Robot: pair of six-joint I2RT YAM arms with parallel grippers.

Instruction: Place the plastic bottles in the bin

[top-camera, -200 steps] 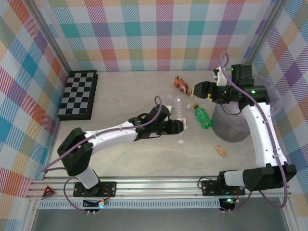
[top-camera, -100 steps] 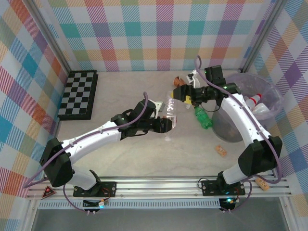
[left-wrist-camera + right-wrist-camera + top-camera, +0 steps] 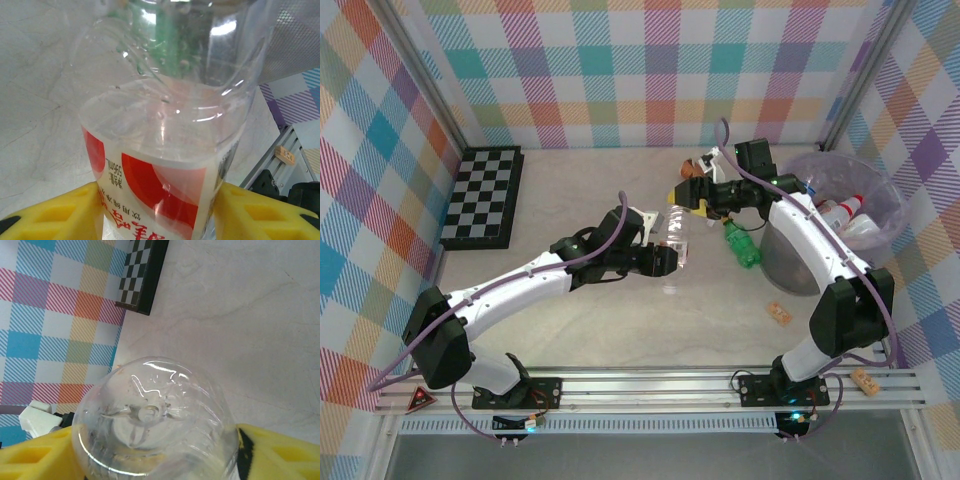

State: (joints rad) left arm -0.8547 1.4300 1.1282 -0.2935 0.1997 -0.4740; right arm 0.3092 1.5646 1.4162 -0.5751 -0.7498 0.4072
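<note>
**A:** We see the left end effector (image 3: 667, 262) clenched on a clear bottle (image 3: 677, 230). Its blocky yellow fingers (image 3: 55, 212) press both sides of the glossy red-and-white label (image 3: 160, 192).

**B:** Agreed. The bottle is thin-walled and rounded, and it spans the gap between the two end effectors at mid-desk, to the left of the bin (image 3: 790, 265). What about the right end effector (image 3: 688, 196)?

**A:** Its yellow fingers flank the bottle's domed base, which has a small moulded dot at the centre. We cannot tell whether they squeeze it or only sit beside it.

**B:** The bin is round, grey and translucent, lined with a pale purple bag (image 3: 892, 200). It stands on the right side of the pale, marbled desk (image 3: 570, 200). We see a white bottle (image 3: 832, 210) with a red cap inside it.

**A:** A green bottle (image 3: 741, 243) lies on the desk just beside the bin's wall, with a small tan cork-like piece (image 3: 779, 313) nearby. The flat chessboard (image 3: 485, 195) lies at the far left.
</note>
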